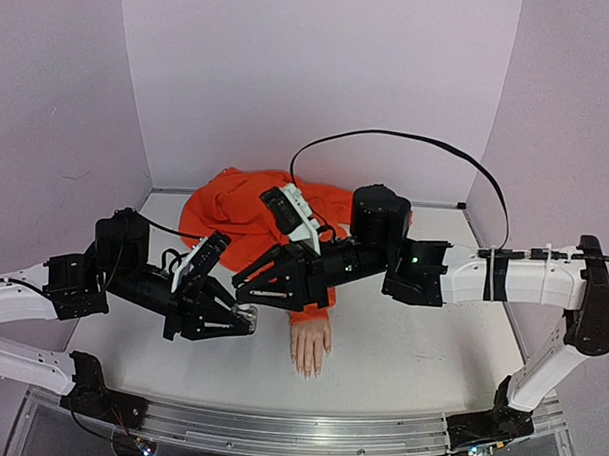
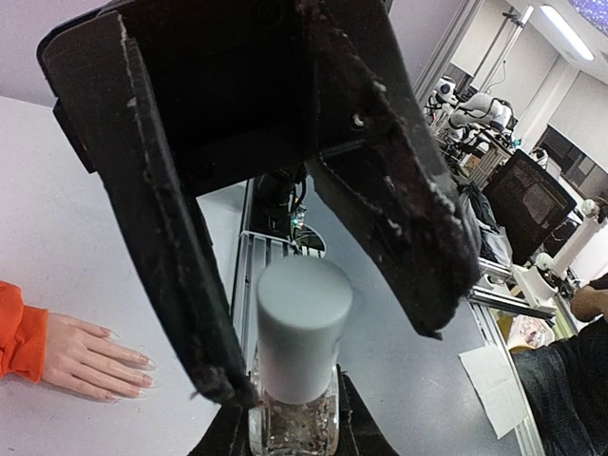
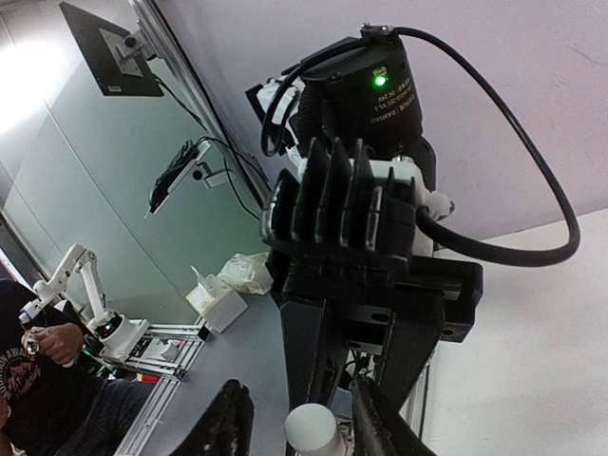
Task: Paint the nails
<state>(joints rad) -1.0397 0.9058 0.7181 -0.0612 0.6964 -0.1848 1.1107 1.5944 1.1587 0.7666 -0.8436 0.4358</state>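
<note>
The left gripper (image 2: pixel 293 435) is clamped on the clear bottle (image 2: pixel 294 418). The right gripper (image 3: pixel 304 423) has its jaws apart around the white cap (image 2: pixel 302 318). An off-centre pinch could twist the bottle loose and spill polish beside the nails (image 2: pixel 142 370), which are on the mannequin hand (image 1: pixel 310 343) lying on the counter (image 1: pixel 411 332).

The left arm (image 1: pixel 12 303) and the right arm (image 1: pixel 528 278) wear white shells at the lower left and right edges of the top view, and are black at the joints and wrists. A black cable (image 1: pixel 408 140) arcs across the upper centre. A green light (image 1: pixel 414 260) glows right of centre. The left gripper (image 2: pixel 323 370) has matte black fingers (image 2: pixel 171 256), scuffed with pale flecks.
</note>
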